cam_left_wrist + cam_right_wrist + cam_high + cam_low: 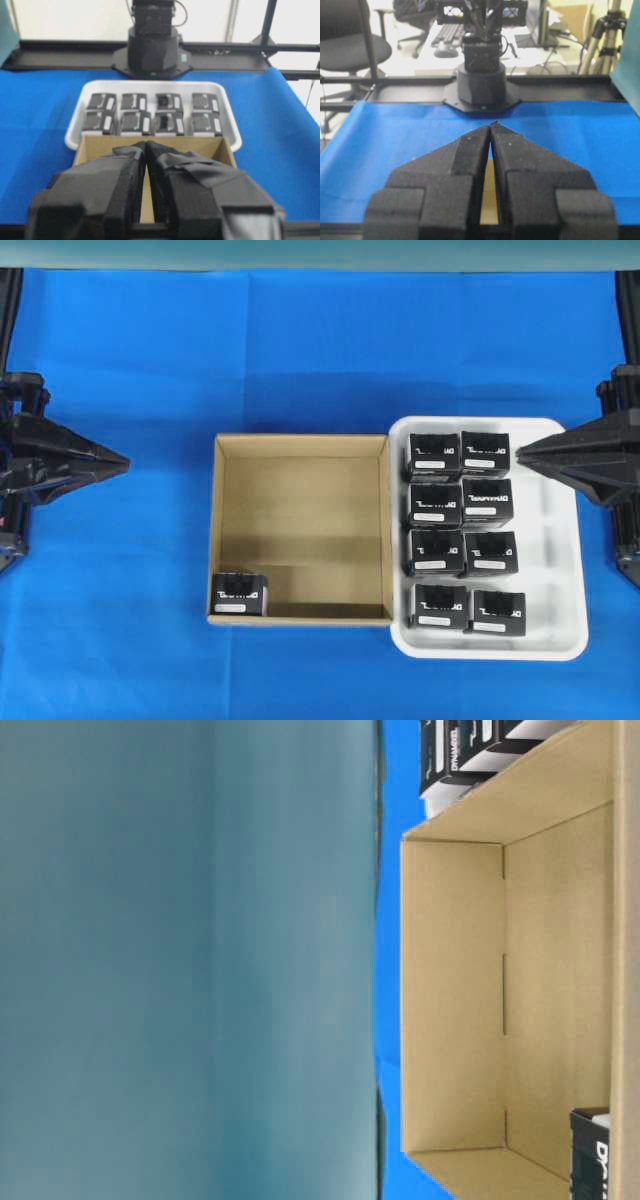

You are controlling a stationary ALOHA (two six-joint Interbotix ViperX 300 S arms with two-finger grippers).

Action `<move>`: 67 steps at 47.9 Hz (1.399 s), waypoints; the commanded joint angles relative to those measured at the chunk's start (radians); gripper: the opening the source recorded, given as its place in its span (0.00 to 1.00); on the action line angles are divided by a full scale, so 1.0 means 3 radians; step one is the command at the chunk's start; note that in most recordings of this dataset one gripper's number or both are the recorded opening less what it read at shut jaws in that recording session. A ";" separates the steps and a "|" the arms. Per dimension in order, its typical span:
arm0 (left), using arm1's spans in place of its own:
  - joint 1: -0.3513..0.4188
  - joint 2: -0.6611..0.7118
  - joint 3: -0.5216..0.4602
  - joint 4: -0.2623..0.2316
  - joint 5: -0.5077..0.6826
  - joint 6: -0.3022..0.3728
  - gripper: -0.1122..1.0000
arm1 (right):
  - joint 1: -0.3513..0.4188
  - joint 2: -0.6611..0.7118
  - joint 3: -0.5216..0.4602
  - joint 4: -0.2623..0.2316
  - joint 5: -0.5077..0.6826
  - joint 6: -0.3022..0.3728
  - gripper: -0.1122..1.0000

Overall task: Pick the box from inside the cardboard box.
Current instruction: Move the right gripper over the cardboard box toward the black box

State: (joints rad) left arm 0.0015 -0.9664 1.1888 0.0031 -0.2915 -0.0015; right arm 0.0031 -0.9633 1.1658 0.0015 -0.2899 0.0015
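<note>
Black, white-lettered box (239,594) in cardboard box (300,445) corner; left gripper (122,461), right gripper (522,451) closed, empty.

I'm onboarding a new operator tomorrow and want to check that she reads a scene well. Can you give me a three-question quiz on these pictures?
1. True or false: both hands are shut and hold nothing.
2. How many black boxes lie in the white tray?
3. In the overhead view, where in the cardboard box does the single black box sit? A) upper right corner B) centre C) lower left corner

Key
1. True. The left hand and the right hand have their fingers together, both off to the sides.
2. Eight, in two columns of four in the white tray.
3. C. The black box sits in the lower left corner of the cardboard box.
</note>
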 commanded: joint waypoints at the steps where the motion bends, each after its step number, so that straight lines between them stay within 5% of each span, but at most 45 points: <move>1: -0.0041 0.0036 -0.0133 0.0046 0.0041 -0.0056 0.23 | -0.0010 0.0036 -0.0026 0.0036 -0.0020 0.0036 0.23; 4: -0.0046 0.0036 -0.0169 0.0046 0.0077 -0.0056 0.20 | -0.0005 0.0051 -0.0046 0.0133 0.0010 0.0061 0.25; 12: -0.0046 0.0010 -0.0251 0.0046 0.0251 -0.0036 0.05 | -0.0010 0.0138 -0.0189 0.0266 0.0286 0.0271 0.11; 33: -0.0041 -0.0005 -0.0440 0.0046 0.0941 -0.0046 0.05 | 0.0015 0.1217 -0.1304 0.0266 0.2015 0.0915 0.10; 54: -0.0031 -0.0010 -0.0450 0.0046 0.1074 -0.0061 0.05 | 0.0072 0.3017 -0.2981 0.0266 0.3891 0.0890 0.10; 67: -0.0026 -0.0046 -0.0465 0.0046 0.1094 -0.0061 0.05 | 0.0107 0.3712 -0.3666 0.0266 0.4418 0.0839 0.10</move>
State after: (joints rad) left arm -0.0092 -0.9787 1.0830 0.0138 0.0399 -0.0215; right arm 0.0261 0.1058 0.1150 0.0798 1.0201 0.2608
